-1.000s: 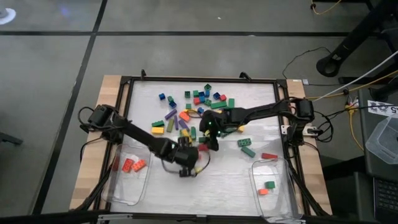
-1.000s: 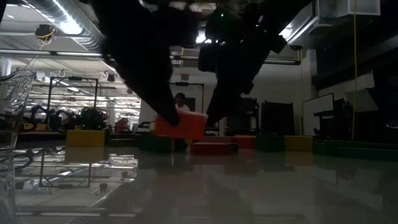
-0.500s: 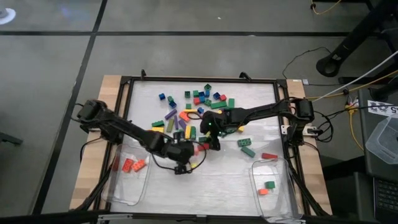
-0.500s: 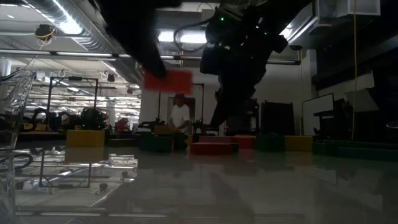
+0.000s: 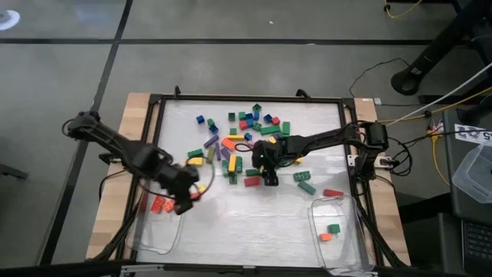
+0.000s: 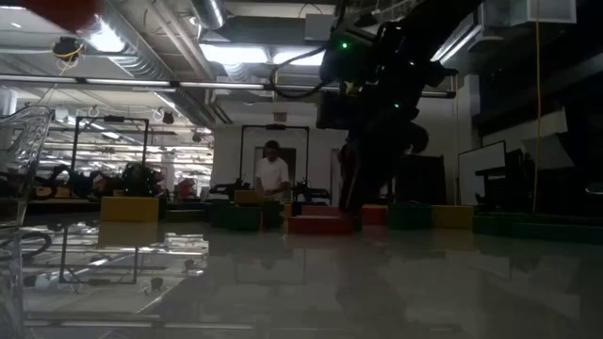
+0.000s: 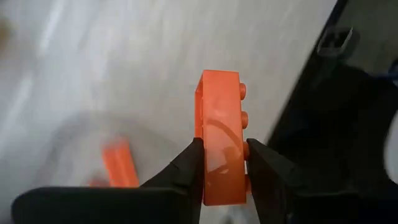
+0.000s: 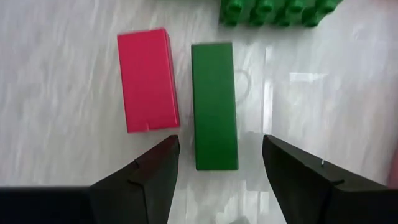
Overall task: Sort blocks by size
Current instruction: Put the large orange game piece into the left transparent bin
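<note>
The left gripper (image 7: pixel 222 167), clamping an orange block (image 7: pixel 221 140), has moved left toward the left tub (image 5: pixel 157 235); the right gripper (image 8: pixel 214 163) stays spread over a green block (image 8: pixel 214 106).

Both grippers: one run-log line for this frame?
left gripper: shut on orange block, beside left tub | right gripper: open, over green block beside red block

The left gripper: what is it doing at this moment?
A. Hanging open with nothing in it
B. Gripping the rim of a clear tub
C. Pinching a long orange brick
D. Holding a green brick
C: the left wrist view shows the left gripper shut on an orange brick with studs along one side, held beside a clear tub that already has orange bricks in it.
</note>
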`<action>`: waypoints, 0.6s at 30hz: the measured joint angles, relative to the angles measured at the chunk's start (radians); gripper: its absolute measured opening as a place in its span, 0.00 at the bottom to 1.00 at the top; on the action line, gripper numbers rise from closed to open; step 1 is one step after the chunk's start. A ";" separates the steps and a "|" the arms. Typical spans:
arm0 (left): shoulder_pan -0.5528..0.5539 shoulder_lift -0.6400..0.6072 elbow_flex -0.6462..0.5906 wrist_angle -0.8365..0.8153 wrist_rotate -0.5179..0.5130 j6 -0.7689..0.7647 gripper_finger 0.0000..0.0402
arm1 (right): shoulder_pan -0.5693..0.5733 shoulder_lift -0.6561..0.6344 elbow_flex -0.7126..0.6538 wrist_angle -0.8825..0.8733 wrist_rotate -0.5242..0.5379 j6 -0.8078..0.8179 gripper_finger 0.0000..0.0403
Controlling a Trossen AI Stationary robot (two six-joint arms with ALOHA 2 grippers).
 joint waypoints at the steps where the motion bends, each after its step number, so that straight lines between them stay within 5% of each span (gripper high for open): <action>1: -0.022 -0.010 0.000 -0.023 0.014 -0.052 0.23 | 0.000 0.000 -0.006 0.000 0.000 0.000 0.57; 8: -0.160 -0.018 -0.002 -0.149 0.061 -0.316 0.24 | 0.000 0.000 -0.025 0.009 0.000 -0.018 0.57; 18: -0.230 -0.016 -0.113 -0.169 0.061 -0.494 0.24 | 0.000 0.020 -0.025 0.049 0.000 -0.019 0.57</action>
